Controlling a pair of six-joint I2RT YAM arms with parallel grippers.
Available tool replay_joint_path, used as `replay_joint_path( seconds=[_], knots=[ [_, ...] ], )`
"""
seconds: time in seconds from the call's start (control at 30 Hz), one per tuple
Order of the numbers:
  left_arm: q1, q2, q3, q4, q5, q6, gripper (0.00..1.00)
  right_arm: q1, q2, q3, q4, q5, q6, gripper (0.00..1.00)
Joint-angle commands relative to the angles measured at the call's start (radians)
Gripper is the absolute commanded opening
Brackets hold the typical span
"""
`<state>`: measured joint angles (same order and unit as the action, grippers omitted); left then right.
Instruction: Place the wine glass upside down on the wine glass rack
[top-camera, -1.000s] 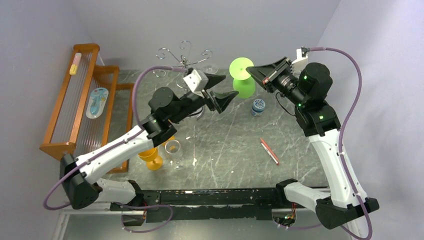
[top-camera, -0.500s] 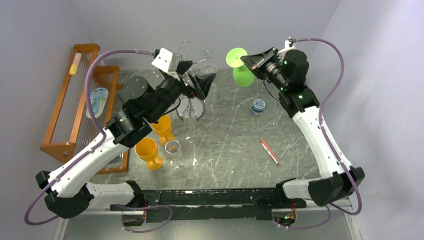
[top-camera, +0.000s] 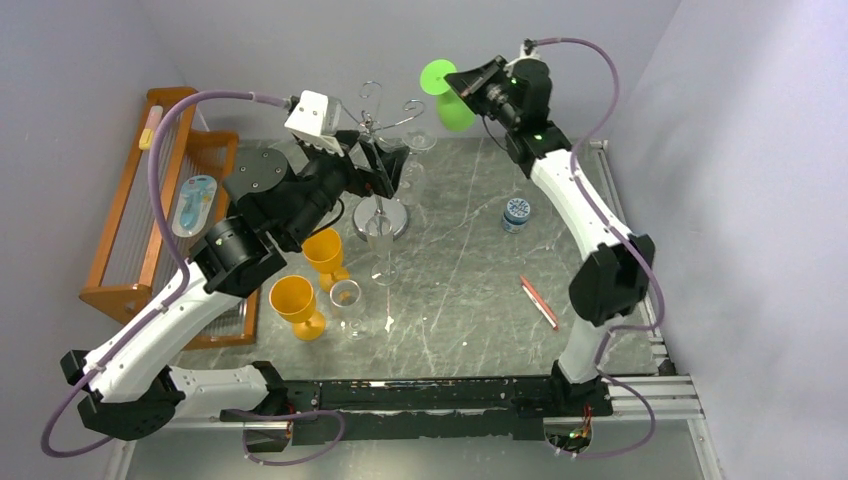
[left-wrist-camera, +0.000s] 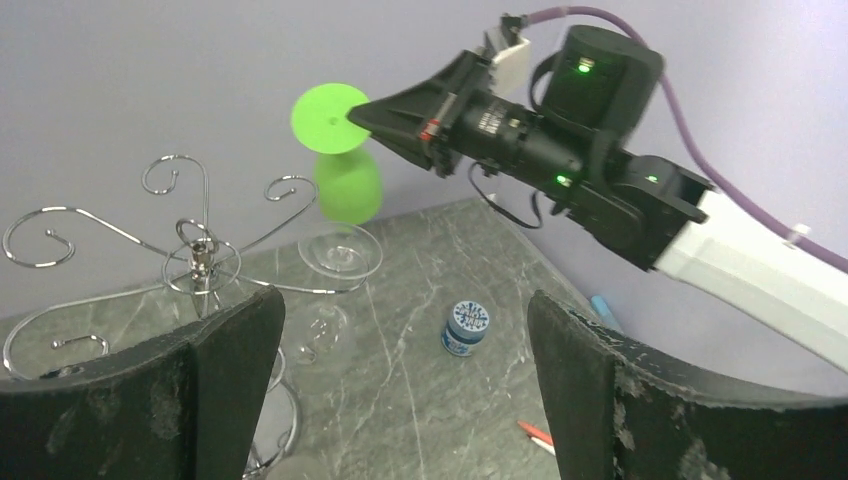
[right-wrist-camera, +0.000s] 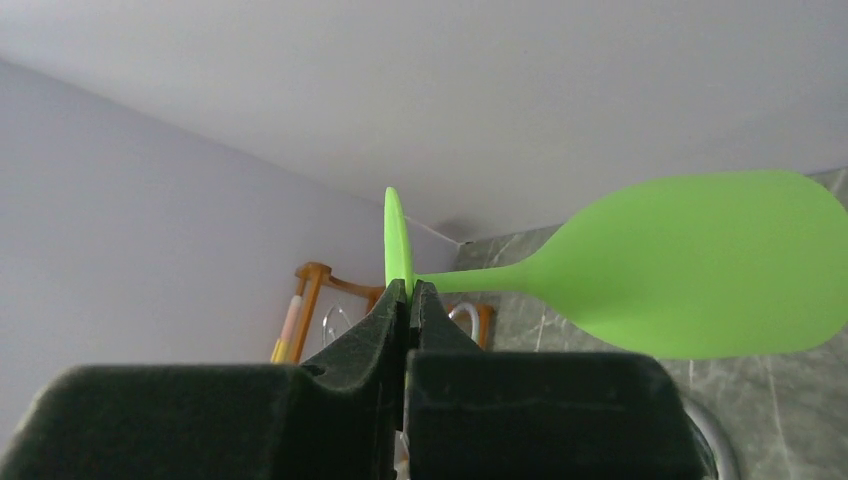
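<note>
Green wine glass (top-camera: 452, 100) lifted, inverted, foot pinched in right gripper (right-wrist-camera: 410, 300), held near wine glass rack (left-wrist-camera: 200, 262); not yet hung. Left gripper (top-camera: 388, 166) spread wide, empty.

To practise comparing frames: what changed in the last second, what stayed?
The right gripper, shut on the green wine glass, carried it forward and left toward the wine glass rack. The left gripper, open, swung left to the rack. The yellow goblets, jar and pen stayed.

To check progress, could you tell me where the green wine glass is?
In the top view, the green wine glass hangs foot-up in the right gripper above the table's far edge, right of the wine glass rack.
</note>
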<state>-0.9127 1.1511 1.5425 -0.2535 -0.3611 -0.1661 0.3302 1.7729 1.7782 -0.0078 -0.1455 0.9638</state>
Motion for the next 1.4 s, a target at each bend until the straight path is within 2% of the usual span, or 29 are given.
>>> replay_joint_path(
  seconds=[0.0,0.33,0.7,1.37],
  knots=[
    [-0.002,-0.029,-0.019,-0.045,-0.028,-0.030,0.94,0.033,0.110,0.137,0.036,-0.041,0.011,0.00],
    [-0.002,-0.040,-0.020,-0.081,-0.046,-0.024,0.94,0.107,0.237,0.286,-0.032,-0.116,0.021,0.00],
    [-0.002,-0.071,-0.064,-0.062,-0.049,-0.020,0.94,0.136,0.227,0.282,-0.122,-0.123,-0.003,0.00],
    [-0.002,-0.084,-0.052,-0.069,-0.037,-0.043,0.93,0.135,0.163,0.284,-0.268,-0.023,0.024,0.00]
  ],
)
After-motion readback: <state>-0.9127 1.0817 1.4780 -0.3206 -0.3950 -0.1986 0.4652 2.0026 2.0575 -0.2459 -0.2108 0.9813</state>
